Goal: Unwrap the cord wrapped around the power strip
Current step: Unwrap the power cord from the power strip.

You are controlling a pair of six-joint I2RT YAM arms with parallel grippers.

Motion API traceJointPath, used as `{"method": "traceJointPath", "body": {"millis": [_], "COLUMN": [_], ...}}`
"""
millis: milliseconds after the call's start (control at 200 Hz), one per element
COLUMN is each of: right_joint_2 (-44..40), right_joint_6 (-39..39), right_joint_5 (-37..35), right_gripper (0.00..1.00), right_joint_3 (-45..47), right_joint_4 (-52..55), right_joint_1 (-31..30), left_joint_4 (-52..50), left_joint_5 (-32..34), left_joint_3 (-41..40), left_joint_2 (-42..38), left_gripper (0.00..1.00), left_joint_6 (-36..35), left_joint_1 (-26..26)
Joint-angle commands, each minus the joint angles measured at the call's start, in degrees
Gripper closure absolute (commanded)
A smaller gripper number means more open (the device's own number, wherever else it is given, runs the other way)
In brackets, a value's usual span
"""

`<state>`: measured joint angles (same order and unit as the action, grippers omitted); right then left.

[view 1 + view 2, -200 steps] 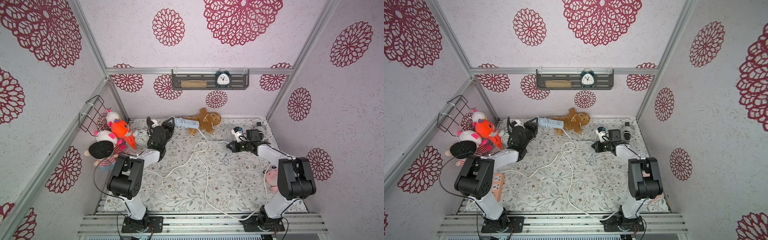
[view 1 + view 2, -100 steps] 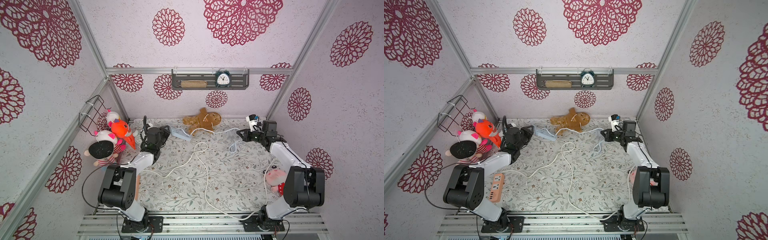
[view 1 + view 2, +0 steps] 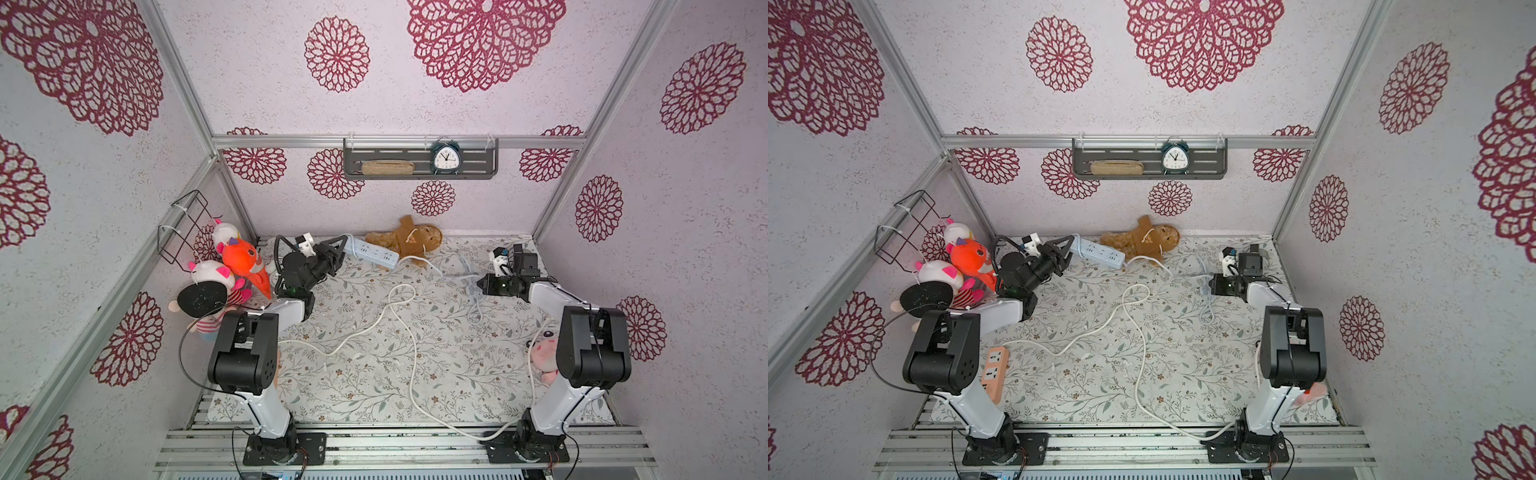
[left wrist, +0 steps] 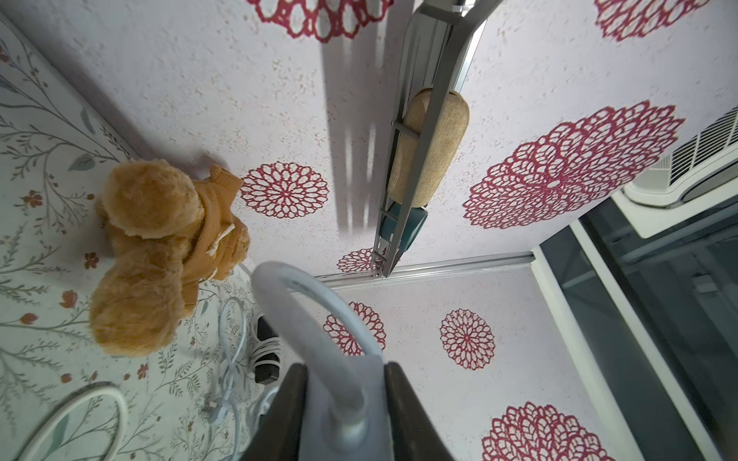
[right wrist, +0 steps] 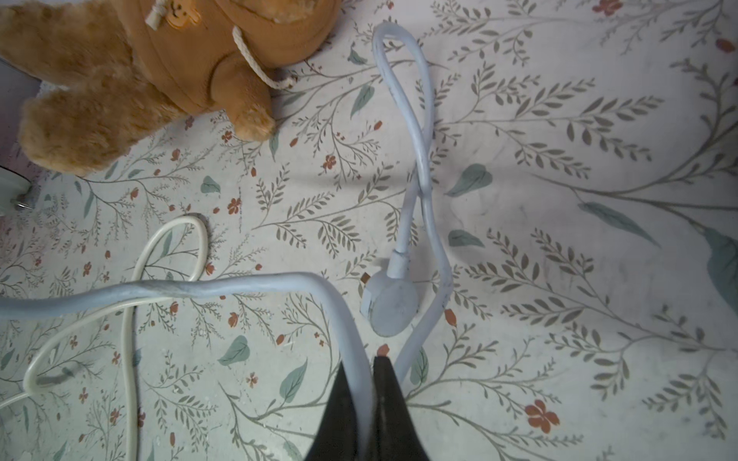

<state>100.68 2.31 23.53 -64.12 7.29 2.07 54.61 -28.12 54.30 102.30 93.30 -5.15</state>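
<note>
Strip is held up at 12 o'clock above the mat, just beside the bear; both top views show it there. Left gripper, at 11 o'clock, has the strip's 9 o'clock end. In the left wrist view the left gripper stands part-way open, its jaws pressed against both sides of that end. Cord leaves the clamped end in a stiff curve.

Right gripper sits at 2 o'clock, well apart from the strip. In the right wrist view the right gripper is almost fully closed, pinching the cord between its jaws. From the pinch the cord runs off toward the bear. On the other side it doubles back in a narrow loop and ends in the plug, which lies on the mat near the fingertips. Whether any turn still goes round the strip I cannot tell.

White cable snakes over the middle of the mat, from 9 o'clock down to the right arm's base at 5 o'clock. Orange strip lies at 8 o'clock beside the left arm. Toys are piled at 10 o'clock.
</note>
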Motion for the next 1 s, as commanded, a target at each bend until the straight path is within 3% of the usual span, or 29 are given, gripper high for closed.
{"method": "traceJointPath", "body": {"millis": [0, 135, 335, 490, 695, 826, 906, 996], "right_joint_2": [0.0, -2.6, -11.3, -15.5, -11.0, -8.8, -8.3, -8.4], "right_joint_6": [-1.3, -0.2, 3.4, 6.0, 6.5, 7.9, 8.4, 9.1], "right_joint_5": [-4.4, -4.1, 1.1, 1.9, -2.7, -3.6, -3.3, -1.9], "right_gripper": [1.00, 1.00, 1.00, 1.00, 1.00, 1.00, 1.00, 1.00], "right_joint_3": [2.3, 5.5, 9.7, 8.1, 3.5, 3.2, 2.9, 1.9], "right_joint_4": [-0.4, -1.4, -2.5, -2.3, 0.1, -0.7, -1.4, -0.4], "right_joint_1": [2.0, 3.1, 6.2, 9.3, 12.1, 12.5, 12.5, 12.4], "left_joint_4": [6.5, -7.4, -34.0, -44.2, -52.5, -64.0, -70.3, -75.3], "left_joint_5": [6.1, 16.2, 27.8, 27.1, 15.4, 10.9, 13.2, 22.8], "left_joint_3": [2.3, 2.1, 6.9, 7.8, 6.6, 10.3, 12.2, 13.0], "left_joint_2": [0.1, -3.1, -9.3, -11.1, -15.2, -18.4, -20.1, -22.0], "left_gripper": [1.00, 1.00, 1.00, 1.00, 1.00, 1.00, 1.00, 1.00], "left_joint_6": [5.4, -4.3, -25.8, -34.2, -40.9, -49.8, -54.0, -57.0], "left_joint_1": [3.1, 4.5, 5.0, 5.5, 7.7, 7.8, 7.8, 7.4]}}
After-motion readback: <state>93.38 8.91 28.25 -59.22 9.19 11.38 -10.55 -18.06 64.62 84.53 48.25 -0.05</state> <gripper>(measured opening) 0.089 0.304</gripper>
